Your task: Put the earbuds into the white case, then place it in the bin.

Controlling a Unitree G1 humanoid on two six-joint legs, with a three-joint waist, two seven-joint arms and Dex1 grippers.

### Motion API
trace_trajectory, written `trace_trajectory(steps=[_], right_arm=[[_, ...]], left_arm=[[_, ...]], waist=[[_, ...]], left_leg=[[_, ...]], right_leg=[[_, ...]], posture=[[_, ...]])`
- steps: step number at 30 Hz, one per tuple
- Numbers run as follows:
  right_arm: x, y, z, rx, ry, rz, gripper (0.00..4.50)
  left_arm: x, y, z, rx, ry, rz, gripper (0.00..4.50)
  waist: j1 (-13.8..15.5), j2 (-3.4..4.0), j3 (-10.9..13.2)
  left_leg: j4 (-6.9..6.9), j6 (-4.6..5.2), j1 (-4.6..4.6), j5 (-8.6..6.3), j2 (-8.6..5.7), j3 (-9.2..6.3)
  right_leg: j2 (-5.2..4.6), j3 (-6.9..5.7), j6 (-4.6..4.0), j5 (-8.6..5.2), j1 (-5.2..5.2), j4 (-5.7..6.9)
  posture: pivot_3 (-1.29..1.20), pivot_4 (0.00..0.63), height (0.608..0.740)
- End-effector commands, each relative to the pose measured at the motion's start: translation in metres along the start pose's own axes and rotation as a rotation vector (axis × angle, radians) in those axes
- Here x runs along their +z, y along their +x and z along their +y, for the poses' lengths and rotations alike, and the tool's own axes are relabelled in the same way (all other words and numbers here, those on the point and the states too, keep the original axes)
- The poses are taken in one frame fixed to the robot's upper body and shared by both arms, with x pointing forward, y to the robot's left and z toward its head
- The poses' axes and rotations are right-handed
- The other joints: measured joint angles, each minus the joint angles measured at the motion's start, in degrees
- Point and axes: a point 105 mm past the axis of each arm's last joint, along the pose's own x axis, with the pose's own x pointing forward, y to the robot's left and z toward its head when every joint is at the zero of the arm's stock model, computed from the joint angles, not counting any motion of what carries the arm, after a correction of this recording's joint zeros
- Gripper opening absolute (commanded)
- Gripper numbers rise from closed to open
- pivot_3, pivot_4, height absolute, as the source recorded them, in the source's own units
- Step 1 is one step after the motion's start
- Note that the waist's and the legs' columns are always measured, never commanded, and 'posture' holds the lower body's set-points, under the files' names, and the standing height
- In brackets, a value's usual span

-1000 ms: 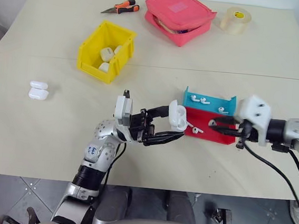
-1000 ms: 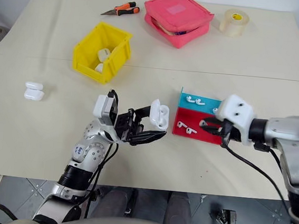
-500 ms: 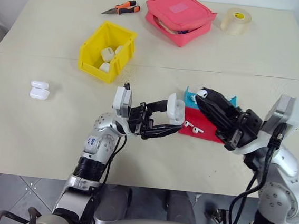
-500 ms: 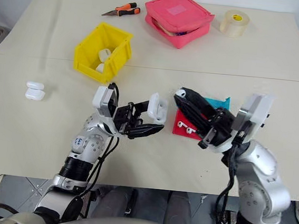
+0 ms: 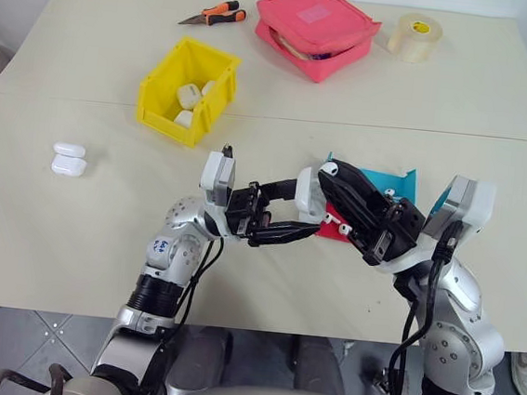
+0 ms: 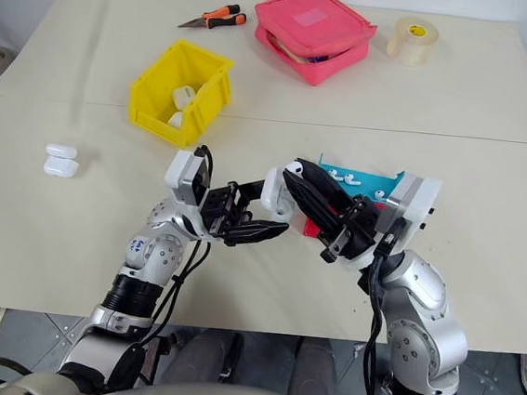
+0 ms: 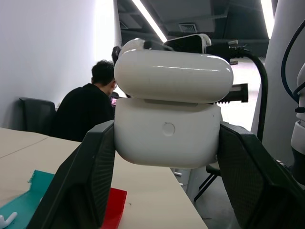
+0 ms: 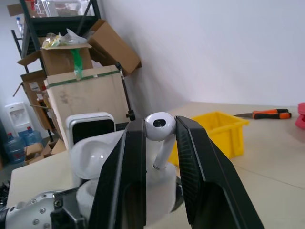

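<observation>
Left gripper [image 5: 301, 214] clamps the white case [image 5: 310, 192] by its lower body, above the table [image 5: 73, 235] centre, lid flipped up. Right gripper [image 5: 329, 172] pinches one earbud [image 8: 158, 125] by the head, fingers nearly closed around it, right at the case's open top.

Head views: the yellow bin [image 5: 188, 91] sits at about 10 o'clock from the held case, well apart, with white cases inside. One more case lies open at 9 o'clock, far left. Red tray [image 5: 337, 214] and blue tray [image 6: 363, 182] lie partly hidden behind the right arm; small earbuds show on both.

Right wrist view adds what the head views cannot resolve: the earbud's stem hangs down toward the case, long axis roughly upright.

Left wrist view: the case's back, hinge side, long axis crosswise between the fingers [image 7: 83, 181], lid raised. A person [image 7: 86, 112] sits beyond the table.
</observation>
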Motion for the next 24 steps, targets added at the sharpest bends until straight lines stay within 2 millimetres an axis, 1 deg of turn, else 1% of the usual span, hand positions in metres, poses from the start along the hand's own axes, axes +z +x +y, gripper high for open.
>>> trace_trajectory(steps=[1, 6, 13, 21, 24], right_arm=[[0.000, -0.002, 0.002, 0.017, -0.018, 0.005, 0.63], [-0.007, -0.001, 0.003, 0.043, -0.004, 0.025, 0.63], [-0.009, 0.003, 0.004, 0.088, 0.003, 0.044, 0.63], [-0.020, -0.003, 0.000, 0.089, -0.012, 0.134, 0.63], [-0.027, -0.005, 0.000, 0.100, -0.013, 0.192, 0.63]], left_arm=[[0.011, 0.005, -0.004, -0.031, 0.039, -0.031, 2.78], [0.011, 0.005, -0.003, -0.031, 0.042, -0.031, 2.78], [0.010, 0.007, -0.003, -0.030, 0.046, -0.041, 2.78], [0.010, 0.009, -0.001, -0.032, 0.059, -0.054, 2.78], [0.010, 0.010, 0.000, -0.033, 0.064, -0.061, 2.78]], waist=[[0.0, 0.00, 0.0], [0.0, 0.00, 0.0], [0.0, 0.00, 0.0], [0.1, 0.00, 0.0], [0.1, 0.00, 0.0]], left_leg=[[0.00, 0.00, 0.00, 0.00, 0.00, 0.00], [0.00, 0.00, 0.00, 0.00, 0.00, 0.00], [0.00, 0.00, 0.00, 0.00, 0.00, 0.00], [0.00, 0.01, 0.00, 0.00, 0.00, 0.01], [0.00, 0.01, 0.00, -0.01, 0.00, 0.01]], right_leg=[[0.00, 0.00, 0.00, 0.00, 0.00, 0.00], [0.00, 0.00, 0.00, 0.00, 0.00, 0.00], [0.00, 0.01, 0.00, 0.00, 0.00, 0.00], [0.00, 0.01, 0.00, 0.00, 0.01, -0.01], [0.00, 0.00, 0.00, 0.00, 0.01, -0.02]], posture=[[0.00, 0.150, 0.740], [0.00, 0.150, 0.740], [0.00, 0.150, 0.740], [0.00, 0.150, 0.740], [0.00, 0.150, 0.740]])
